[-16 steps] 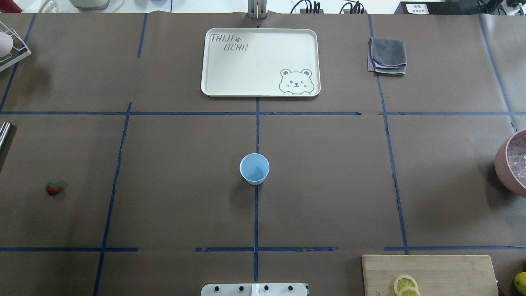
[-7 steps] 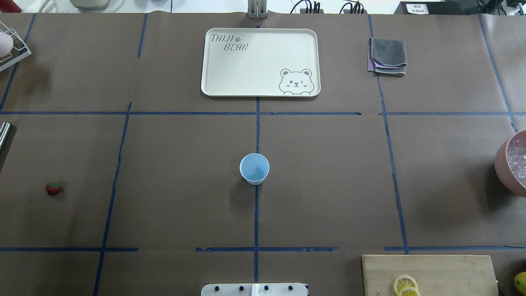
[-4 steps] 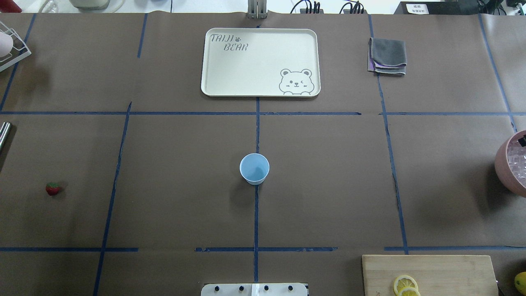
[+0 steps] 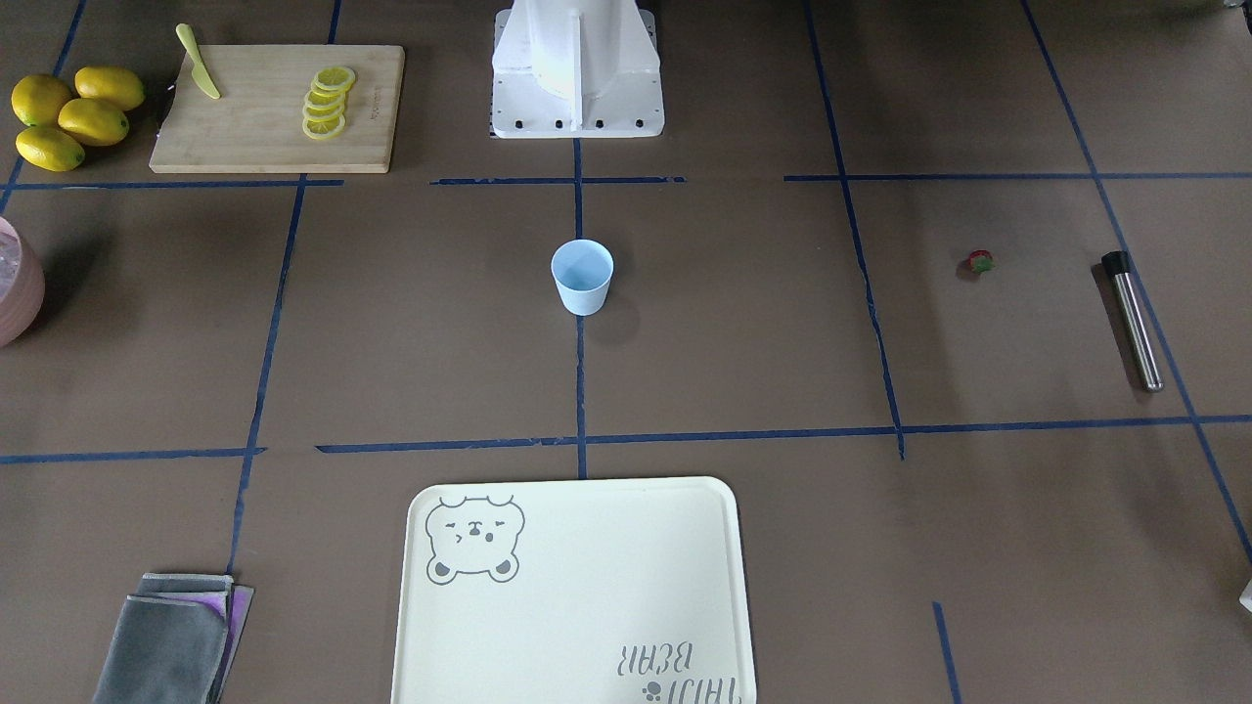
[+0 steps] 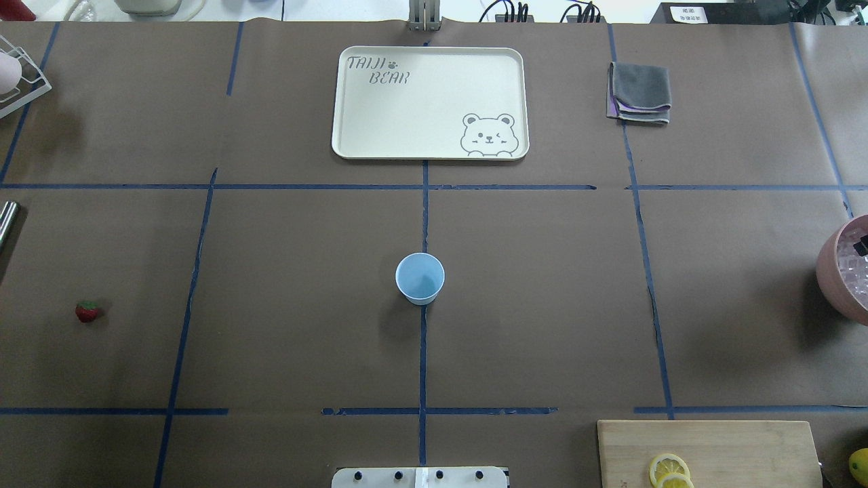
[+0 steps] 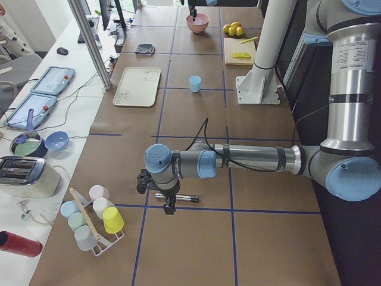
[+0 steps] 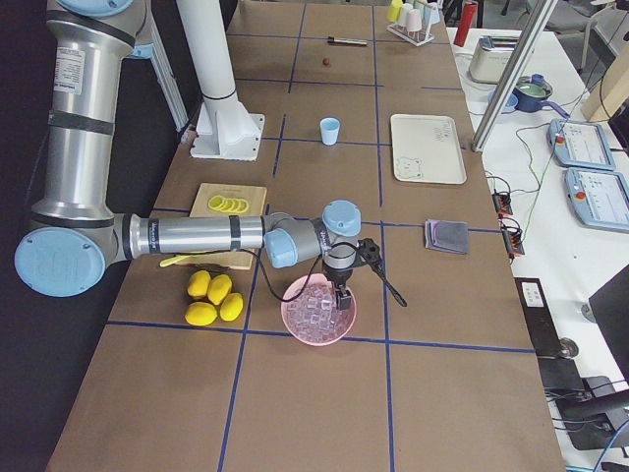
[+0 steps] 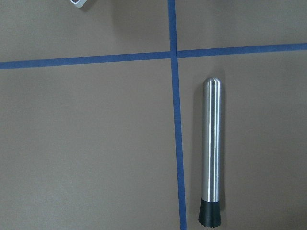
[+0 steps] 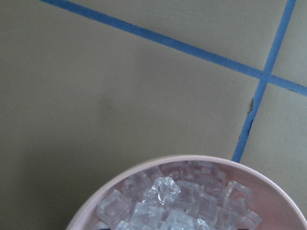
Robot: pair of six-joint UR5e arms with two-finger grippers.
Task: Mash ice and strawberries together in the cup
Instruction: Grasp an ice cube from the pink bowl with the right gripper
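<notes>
Overhead exterior view, we are seeing the cup point(image 5: 420, 278) standing mid-table, the strawberry point(image 5: 87, 311) lying far left, our right gripper point(image 7: 341, 298) hovering over the ice point(image 9: 165, 201) in the pink bowl point(image 9: 268, 182), our left gripper point(image 6: 169, 204) out of view, neither grip's state we can tell.

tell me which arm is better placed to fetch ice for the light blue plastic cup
Right. The right gripper hangs over the pink bowl of clear ice cubes; the left gripper is by the steel rod.

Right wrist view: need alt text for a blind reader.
A pink bowl of clear ice cubes sits at the bottom edge, seen from above and partly cut off. Beyond it is brown table paper crossed by blue tape lines.
</notes>
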